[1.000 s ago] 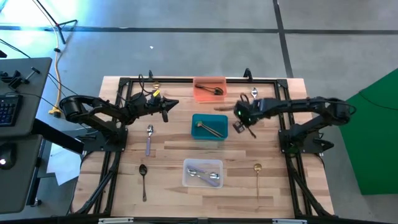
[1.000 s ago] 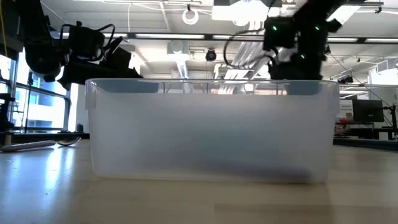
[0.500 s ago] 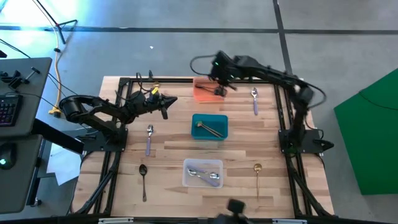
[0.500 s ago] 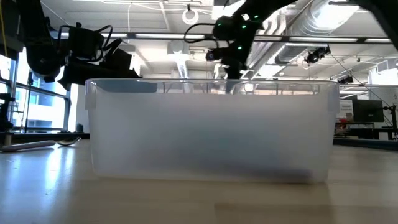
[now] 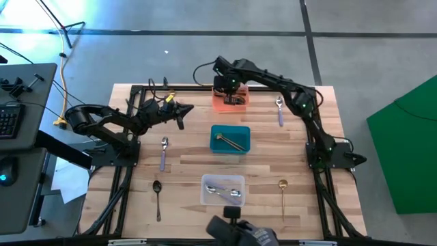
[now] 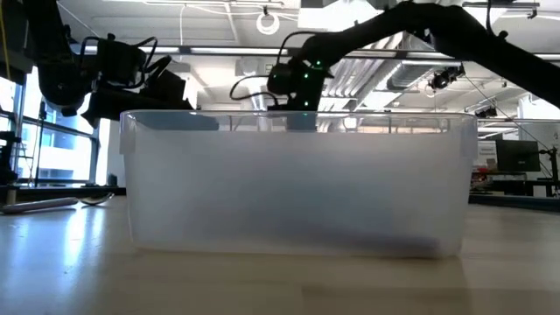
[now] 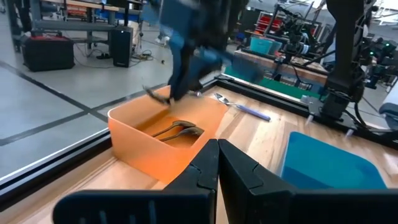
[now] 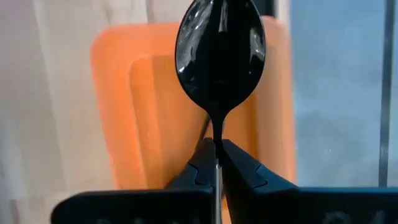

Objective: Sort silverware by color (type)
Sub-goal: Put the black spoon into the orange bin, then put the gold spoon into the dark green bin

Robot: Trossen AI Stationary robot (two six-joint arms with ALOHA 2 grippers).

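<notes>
The orange bin sits at twelve o'clock on the table and holds dark utensils. The teal bin at the centre holds gold pieces, and the clear bin at six o'clock holds silver pieces. Loose silverware lies around them: a silver spoon at nine o'clock, a black spoon at seven o'clock, a gold spoon at five o'clock and a silver fork at two o'clock, all on the bare wood.

The right arm stretches across from three o'clock towards twelve, its right gripper hanging over the orange bin. Its fingers are pinched on the handle of a black spoon, whose bowl stands out beyond the fingertips above the bin's floor.

The left arm waits near ten o'clock, bent low, with the left gripper pointing towards the orange bin; its fingers are pressed together and hold nothing.
</notes>
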